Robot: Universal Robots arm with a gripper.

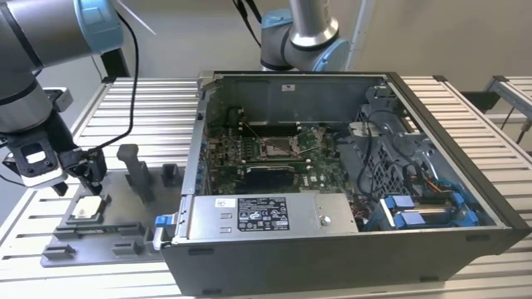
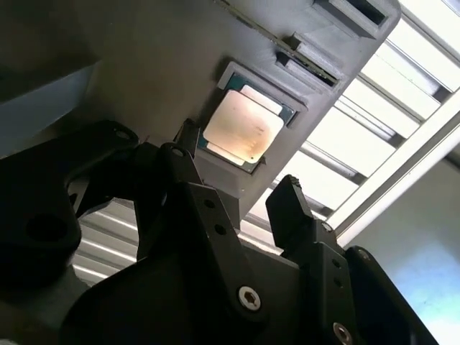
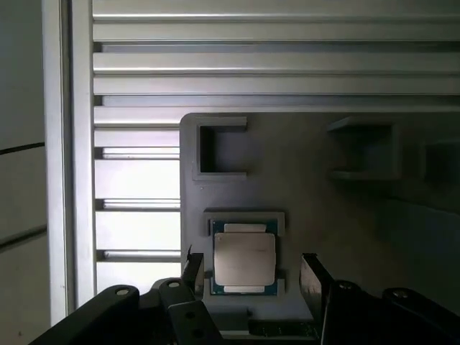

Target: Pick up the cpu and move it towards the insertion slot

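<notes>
Cpu (image 3: 244, 259) lies silver face up in recess of grey fixture tray (image 3: 309, 201), directly beneath my gripper (image 3: 250, 266). My fingers spread wide, one each side of chip, holding nothing. Insertion slot (image 1: 278, 146) well away from me, inside open computer case (image 1: 332, 268).

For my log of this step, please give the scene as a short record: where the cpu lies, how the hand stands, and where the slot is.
cpu: flat in a recess of the grey fixture, metal top up
hand: open, over the cpu, fingers spread wider than it
grasp: not yet made
slot: on the green board inside the open case, to the exterior view's right of the fixture
</notes>
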